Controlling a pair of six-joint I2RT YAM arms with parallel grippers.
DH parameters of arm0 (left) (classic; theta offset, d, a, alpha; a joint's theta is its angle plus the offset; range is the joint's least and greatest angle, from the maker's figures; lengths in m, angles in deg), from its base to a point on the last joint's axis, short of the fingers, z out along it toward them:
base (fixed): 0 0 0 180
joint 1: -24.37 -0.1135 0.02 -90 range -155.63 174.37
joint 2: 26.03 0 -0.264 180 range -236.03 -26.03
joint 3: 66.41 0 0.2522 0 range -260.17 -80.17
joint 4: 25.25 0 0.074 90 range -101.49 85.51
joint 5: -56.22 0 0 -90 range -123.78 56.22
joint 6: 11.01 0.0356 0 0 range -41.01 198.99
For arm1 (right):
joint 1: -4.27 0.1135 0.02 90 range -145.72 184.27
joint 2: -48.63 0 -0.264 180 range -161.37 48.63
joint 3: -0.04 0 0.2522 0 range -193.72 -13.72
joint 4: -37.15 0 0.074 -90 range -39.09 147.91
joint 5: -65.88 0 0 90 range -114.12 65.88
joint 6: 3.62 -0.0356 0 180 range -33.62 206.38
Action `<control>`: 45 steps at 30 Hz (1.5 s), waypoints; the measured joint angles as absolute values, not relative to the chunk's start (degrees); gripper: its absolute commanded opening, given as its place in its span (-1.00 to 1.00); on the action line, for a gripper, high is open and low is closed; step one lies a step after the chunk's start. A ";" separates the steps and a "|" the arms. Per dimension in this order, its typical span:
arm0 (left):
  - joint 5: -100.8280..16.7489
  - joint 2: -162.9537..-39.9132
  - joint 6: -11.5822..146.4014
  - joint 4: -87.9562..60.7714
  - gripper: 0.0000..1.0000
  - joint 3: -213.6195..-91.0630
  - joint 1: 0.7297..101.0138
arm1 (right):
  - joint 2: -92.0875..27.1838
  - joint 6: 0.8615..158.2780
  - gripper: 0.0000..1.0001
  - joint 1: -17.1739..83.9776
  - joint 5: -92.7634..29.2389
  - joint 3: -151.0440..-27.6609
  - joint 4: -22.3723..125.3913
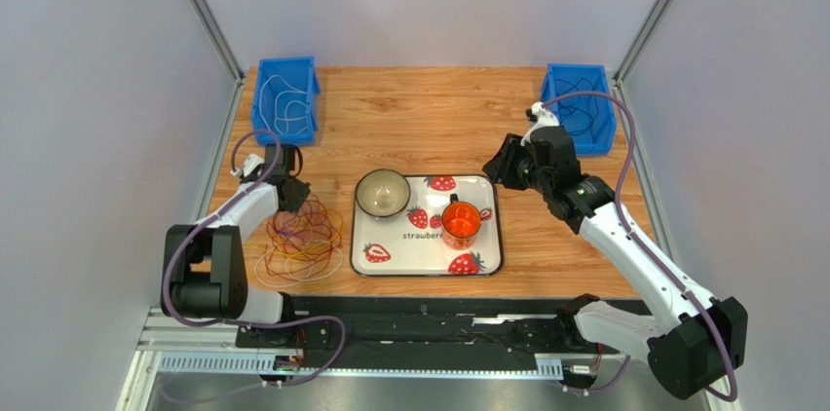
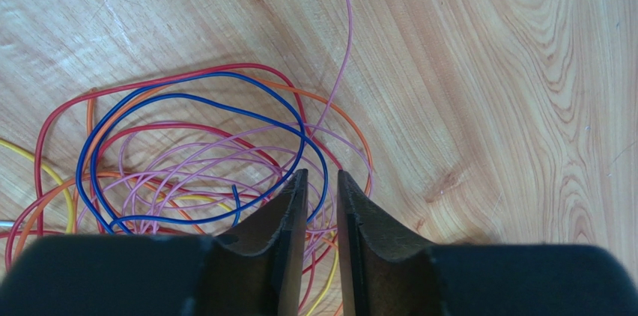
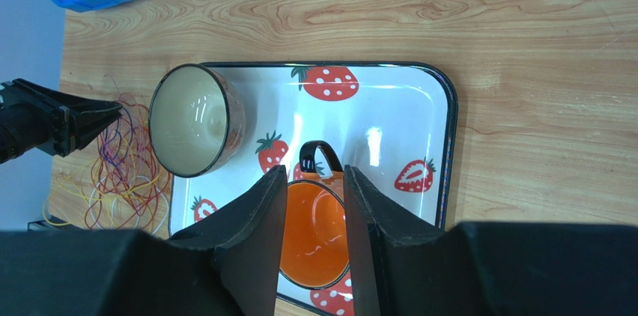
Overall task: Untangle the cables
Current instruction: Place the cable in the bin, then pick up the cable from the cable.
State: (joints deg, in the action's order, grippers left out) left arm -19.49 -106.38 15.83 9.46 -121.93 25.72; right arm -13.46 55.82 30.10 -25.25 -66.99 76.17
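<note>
Presently the cables point(image 1: 304, 234) lie tangled left of the tray point(image 1: 499, 226) beneath the left gripper point(image 2: 320, 175), jaws narrowly parted and clamping nothing visible, where closing could pinch several strands and tighten the knot, while the right gripper point(image 3: 314, 174), slightly parted and empty, hovers by the tray's back right corner.

Our arms point(image 1: 633, 245) are white with black joints and thick lilac-grey cords point(image 1: 631, 143); our hands point(image 2: 320, 181) have black wedge-shaped fingers point(image 2: 288, 234).

Tray point(image 1: 409, 253) — printed word "strawber…", end behind the mug point(image 1: 461, 222)
</note>
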 measured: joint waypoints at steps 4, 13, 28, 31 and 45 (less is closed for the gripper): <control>-19.49 -106.38 16.05 9.26 -0.74 -121.89 25.72 | -13.46 55.82 -0.26 30.10 -25.23 -66.99 76.52; -19.49 -106.49 16.27 9.29 -0.76 -121.89 25.72 | -13.46 55.82 -0.26 30.10 -25.20 -66.99 76.61; -19.47 -108.31 16.29 9.33 -0.60 -121.91 25.37 | -13.46 55.82 -0.26 30.10 -25.20 -66.95 76.61; -19.71 -108.92 16.38 9.16 -0.56 -121.91 25.17 | -13.46 55.82 -0.26 30.10 -25.20 -66.86 76.61; -20.83 -109.25 17.82 7.80 -0.41 -121.91 25.02 | -13.54 55.84 -0.26 30.10 -25.23 -66.10 76.61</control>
State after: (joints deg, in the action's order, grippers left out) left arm -20.83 -109.25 17.82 7.80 -121.91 25.02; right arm -13.54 55.84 30.10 -25.23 -66.10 76.61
